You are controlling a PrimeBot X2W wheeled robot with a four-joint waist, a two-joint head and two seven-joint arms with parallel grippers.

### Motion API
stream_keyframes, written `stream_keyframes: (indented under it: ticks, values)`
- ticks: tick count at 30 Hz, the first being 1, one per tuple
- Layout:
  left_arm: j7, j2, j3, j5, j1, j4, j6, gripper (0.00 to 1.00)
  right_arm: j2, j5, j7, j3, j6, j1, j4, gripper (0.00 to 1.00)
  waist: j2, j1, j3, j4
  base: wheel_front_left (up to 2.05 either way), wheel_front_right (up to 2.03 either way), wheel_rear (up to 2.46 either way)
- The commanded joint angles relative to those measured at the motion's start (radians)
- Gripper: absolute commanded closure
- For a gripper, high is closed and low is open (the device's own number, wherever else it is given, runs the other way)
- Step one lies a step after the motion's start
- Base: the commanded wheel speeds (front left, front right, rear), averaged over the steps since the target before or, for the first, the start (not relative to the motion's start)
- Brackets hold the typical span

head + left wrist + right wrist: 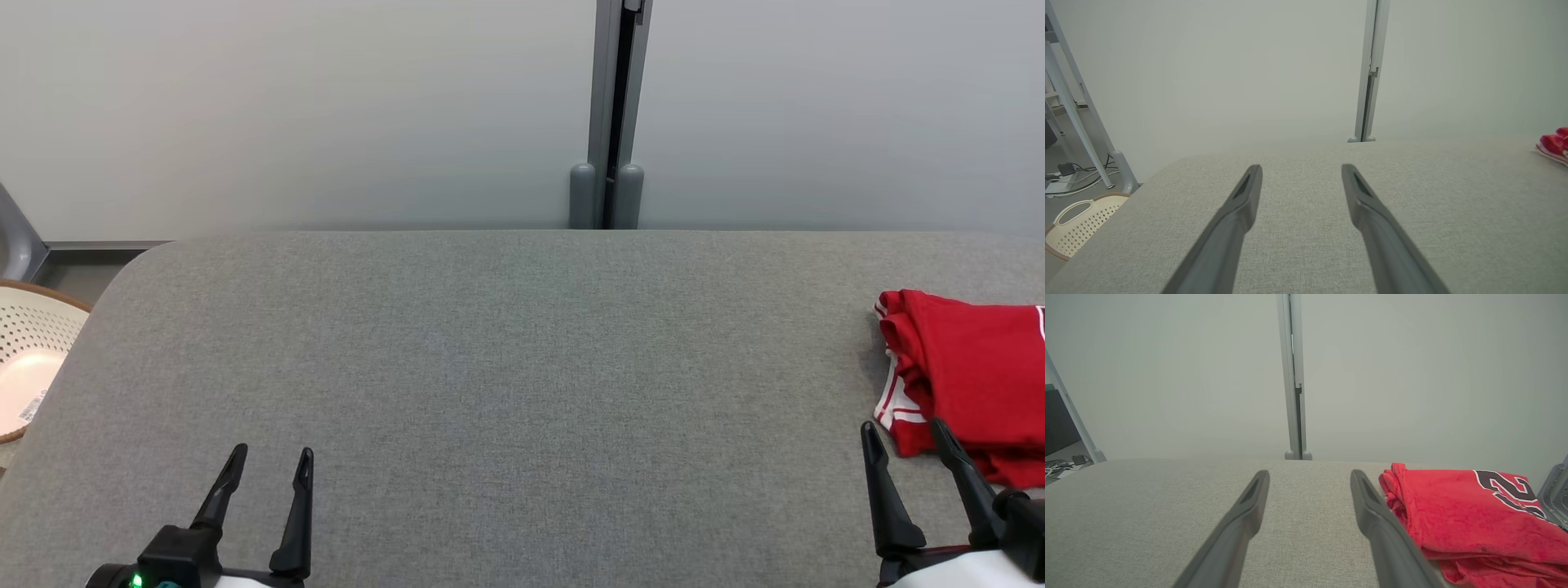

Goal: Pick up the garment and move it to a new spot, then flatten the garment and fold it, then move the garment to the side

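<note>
A red garment (971, 367) with white trim lies folded at the right edge of the grey table (506, 384). The right wrist view shows the garment (1457, 510) with a dark number printed on it, just right of my right finger. My right gripper (900, 429) stands open at the lower right, its tips beside the garment's near left corner, nothing between them. My left gripper (272, 456) is open over bare cloth at the lower left, far from the garment. In the left wrist view the left gripper (1301, 168) points across the table, and the garment (1553, 145) shows at the far right.
A perforated cream basket (28, 359) sits on the floor off the table's left edge. A pale wall with a grey vertical post (608, 122) stands behind the table. Cables and a metal frame leg (1081, 134) lie beyond the left corner.
</note>
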Motion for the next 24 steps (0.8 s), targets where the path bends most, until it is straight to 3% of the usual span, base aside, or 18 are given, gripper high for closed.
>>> stream_keyframes:
  ticks: [1,24]
  values:
    - [0.002,0.008,0.000,0.005,-0.005,0.003,0.006,0.00,-0.003,-0.001,0.001,-0.002,-0.002,0.008,-0.004,0.00,-0.0001,0.0000,-0.001,0.001,0.00,0.00,0.00]
    - [-0.005,0.023,-0.017,0.011,-0.055,0.041,0.009,0.00,0.007,0.000,0.001,-0.028,-0.002,0.008,-0.005,0.00,-0.0001,0.0000,0.010,0.026,0.00,0.00,0.00]
